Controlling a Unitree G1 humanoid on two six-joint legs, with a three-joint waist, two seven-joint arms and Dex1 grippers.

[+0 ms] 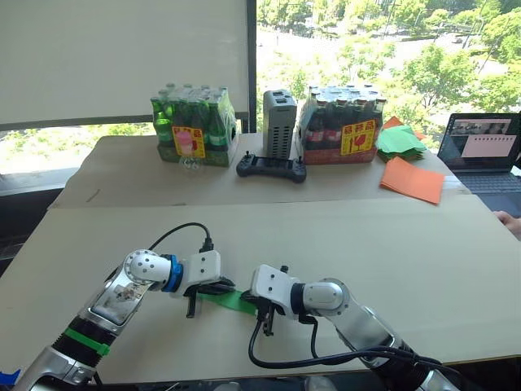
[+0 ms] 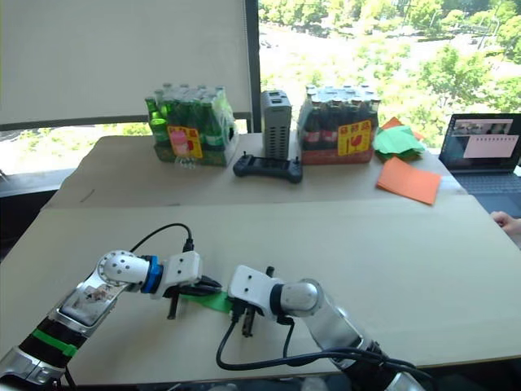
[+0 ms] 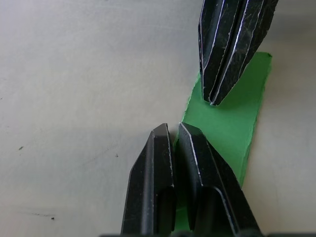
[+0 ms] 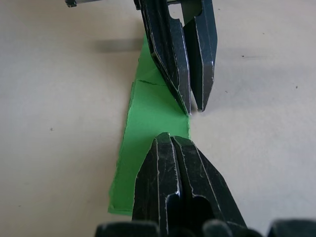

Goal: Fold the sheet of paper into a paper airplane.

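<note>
Sheet of paper [image 4: 148, 111], thin green strip, seemingly under both closed claws.

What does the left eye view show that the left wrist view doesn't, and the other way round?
The left eye view takes in the back of the table: a pack of green bottles, a black controller, orange sheets, a laptop. The left wrist view gives close detail: the left gripper and right gripper, fingers together, tips on the narrow sheet of paper. Both show grippers, paper and table.
</note>
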